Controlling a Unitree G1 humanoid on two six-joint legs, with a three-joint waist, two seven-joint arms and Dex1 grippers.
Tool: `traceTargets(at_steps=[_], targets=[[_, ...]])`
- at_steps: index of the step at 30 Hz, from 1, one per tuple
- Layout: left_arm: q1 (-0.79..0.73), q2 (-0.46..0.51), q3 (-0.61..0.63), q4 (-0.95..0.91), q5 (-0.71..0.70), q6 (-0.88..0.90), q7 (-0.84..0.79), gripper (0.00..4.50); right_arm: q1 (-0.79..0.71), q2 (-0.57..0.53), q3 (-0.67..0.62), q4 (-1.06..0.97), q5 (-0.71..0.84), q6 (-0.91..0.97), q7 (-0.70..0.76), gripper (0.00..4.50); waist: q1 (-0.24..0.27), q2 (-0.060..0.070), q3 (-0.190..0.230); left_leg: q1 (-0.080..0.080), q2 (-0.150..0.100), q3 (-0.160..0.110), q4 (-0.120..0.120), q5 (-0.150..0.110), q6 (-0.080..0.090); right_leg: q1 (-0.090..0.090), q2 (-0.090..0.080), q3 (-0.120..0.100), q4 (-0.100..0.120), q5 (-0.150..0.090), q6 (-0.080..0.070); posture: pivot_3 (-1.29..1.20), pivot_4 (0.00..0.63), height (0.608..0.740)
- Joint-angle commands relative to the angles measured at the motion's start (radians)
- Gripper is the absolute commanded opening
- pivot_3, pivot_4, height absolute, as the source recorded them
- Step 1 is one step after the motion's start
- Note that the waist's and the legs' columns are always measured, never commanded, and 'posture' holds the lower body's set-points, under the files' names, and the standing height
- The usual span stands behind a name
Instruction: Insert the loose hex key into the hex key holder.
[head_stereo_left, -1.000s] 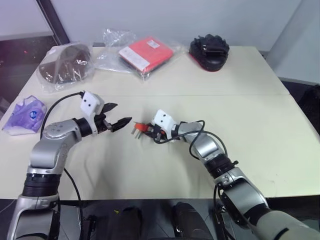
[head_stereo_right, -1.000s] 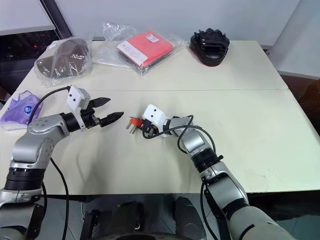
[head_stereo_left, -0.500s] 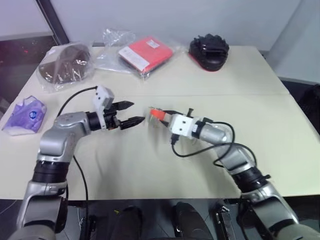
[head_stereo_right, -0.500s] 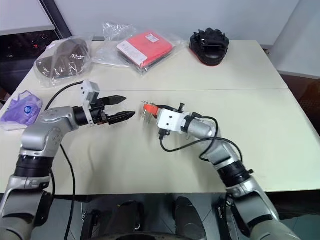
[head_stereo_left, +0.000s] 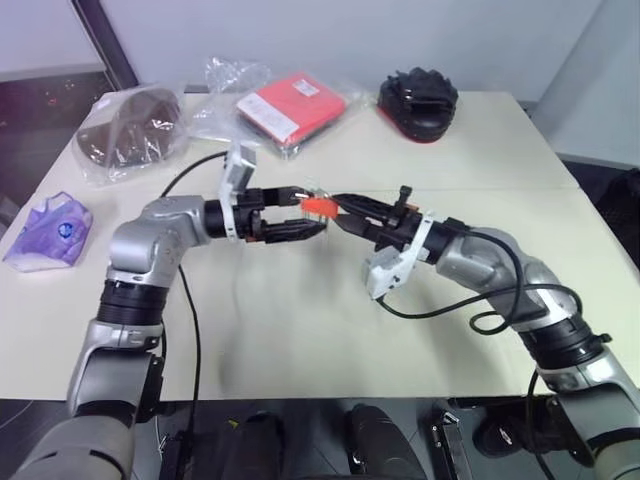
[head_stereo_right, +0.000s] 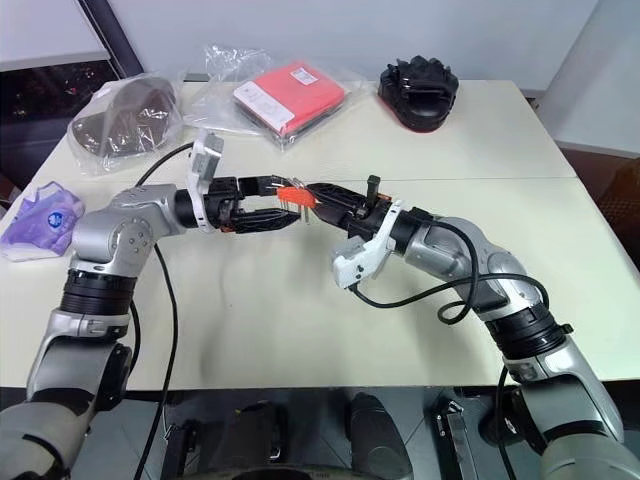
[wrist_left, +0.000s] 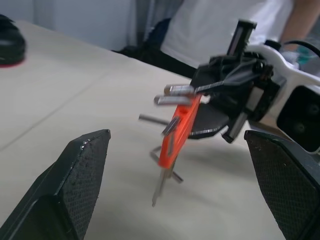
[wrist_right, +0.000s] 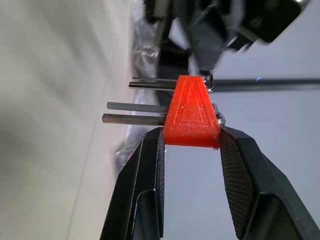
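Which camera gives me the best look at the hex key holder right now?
The right wrist view: the hex key holder sits close up, clamped between the right gripper fingers, keys protruding. The left wrist view shows it side-on; the head views show a small orange block between both grippers.

- Hex key holder (wrist_right: 191, 113): its lower end is covered by the right gripper's fingers (wrist_right: 141, 175) clamped on both sides; in the head views it is too small for its keys to be counted.
- Loose hex key: cannot be told apart from the keys in the holder.
- Left gripper's fingers (wrist_left: 75, 170): cut off by the wrist picture's lower edge.
- Person (wrist_left: 225, 25) behind the counter (wrist_left: 60, 85): only the torso shows, cropped at the top.
- Background of the right wrist picture: blurred.
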Motion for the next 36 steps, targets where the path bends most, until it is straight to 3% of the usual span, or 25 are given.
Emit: traceTargets(at_steps=[1, 18, 21, 28, 36], targets=[[-0.031, -0.003, 0.006, -0.003, -0.018, -0.001, -0.026, 4.5, -0.029, -0.005, -0.044, -0.031, 0.022, -0.043, -0.02, 0.98, 0.001, 0.0, 0.0, 0.0, 0.0, 0.0, 0.0, 0.0, 0.0, 0.0, 0.0, 0.0, 0.0, 0.0, 0.0, 0.0, 0.15, 0.74], [-0.05, -0.031, 0.055, -0.003, -0.059, 0.019, 0.001, 4.5, -0.028, -0.011, -0.059, -0.021, 0.068, -0.085, 0.032, 0.98, 0.001, 0.0, 0.0, 0.0, 0.0, 0.0, 0.001, 0.0, 0.0, 0.0, 0.0, 0.0, 0.0, 0.0, 0.0, 0.0, 0.15, 0.74], [-0.043, -0.031, 0.057, -0.009, -0.07, 0.03, 0.004, 3.74, -0.021, -0.013, -0.06, -0.023, 0.069, -0.088, 0.037, 0.98, 0.001, 0.0, 0.0, 0.0, 0.0, 0.0, 0.001, 0.0, 0.0, 0.0, 0.0, 0.0, 0.0, 0.0, 0.0, 0.0, 0.15, 0.74], [-0.026, -0.031, 0.041, -0.027, -0.063, 0.035, -0.005, 0.22, -0.017, -0.015, -0.069, -0.024, 0.075, -0.09, 0.049, 0.98, 0.002, 0.0, 0.0, 0.0, 0.0, 0.0, 0.001, 0.0, 0.0, 0.001, -0.001, 0.0, 0.0, 0.0, 0.0, 0.0, 0.15, 0.74], [-0.023, -0.03, 0.021, -0.031, -0.049, 0.026, -0.001, 0.09, -0.029, -0.016, -0.082, -0.024, 0.076, -0.091, 0.054, 0.98, 0.001, 0.0, 0.0, 0.0, 0.0, 0.0, 0.001, 0.001, 0.0, 0.001, 0.0, 0.0, 0.0, 0.0, 0.0, 0.0, 0.15, 0.74]])
